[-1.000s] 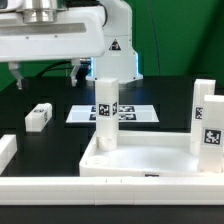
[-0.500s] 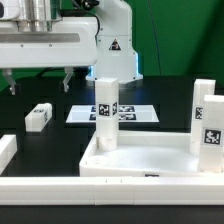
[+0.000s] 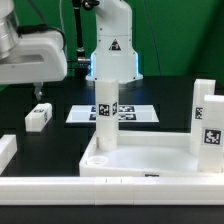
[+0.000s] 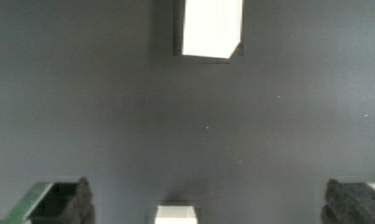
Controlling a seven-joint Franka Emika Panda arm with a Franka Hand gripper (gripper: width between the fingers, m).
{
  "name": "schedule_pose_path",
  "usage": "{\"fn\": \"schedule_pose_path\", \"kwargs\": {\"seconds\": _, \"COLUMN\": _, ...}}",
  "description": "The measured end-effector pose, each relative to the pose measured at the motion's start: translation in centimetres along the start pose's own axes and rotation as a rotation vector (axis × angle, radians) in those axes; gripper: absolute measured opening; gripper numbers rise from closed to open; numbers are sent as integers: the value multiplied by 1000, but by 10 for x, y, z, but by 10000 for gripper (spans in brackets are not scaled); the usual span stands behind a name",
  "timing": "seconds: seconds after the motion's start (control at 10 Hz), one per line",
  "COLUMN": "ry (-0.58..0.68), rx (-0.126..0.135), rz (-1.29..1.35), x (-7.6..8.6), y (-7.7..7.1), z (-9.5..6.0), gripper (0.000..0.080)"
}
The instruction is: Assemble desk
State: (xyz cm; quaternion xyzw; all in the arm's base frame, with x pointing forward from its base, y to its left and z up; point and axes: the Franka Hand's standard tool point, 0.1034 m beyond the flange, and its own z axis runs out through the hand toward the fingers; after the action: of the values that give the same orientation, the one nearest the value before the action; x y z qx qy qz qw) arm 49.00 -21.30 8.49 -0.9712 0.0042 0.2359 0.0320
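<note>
Behind the nearest white rail, the white desk top (image 3: 145,160) lies on the black desk (image 3: 60,140), one tagged leg (image 3: 106,110) upright at its left, another (image 3: 208,122) at its right rim. Farther left, a loose leg block (image 3: 39,117). Beyond, the marker board (image 3: 135,114). Above left, the end effector (image 4: 205,205) hangs open, empty-handed, jaws wide apart.
</note>
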Motion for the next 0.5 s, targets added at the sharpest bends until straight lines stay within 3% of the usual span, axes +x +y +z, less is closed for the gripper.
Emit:
{"fn": "schedule_pose_path", "kwargs": {"seconds": 0.1, "ry": -32, "rx": 0, "rz": -4, "x": 3, "y": -1, "z": 1, "gripper": 649}}
{"fn": "schedule_pose_path", "kwargs": {"seconds": 0.3, "ry": -182, "rx": 10, "rz": 0, "x": -5, "y": -3, "z": 6, "gripper": 649}}
{"fn": "schedule_pose_path", "kwargs": {"seconds": 0.5, "ry": -314, "rx": 48, "rz": 36, "x": -12, "y": -8, "z": 13, "gripper": 649}}
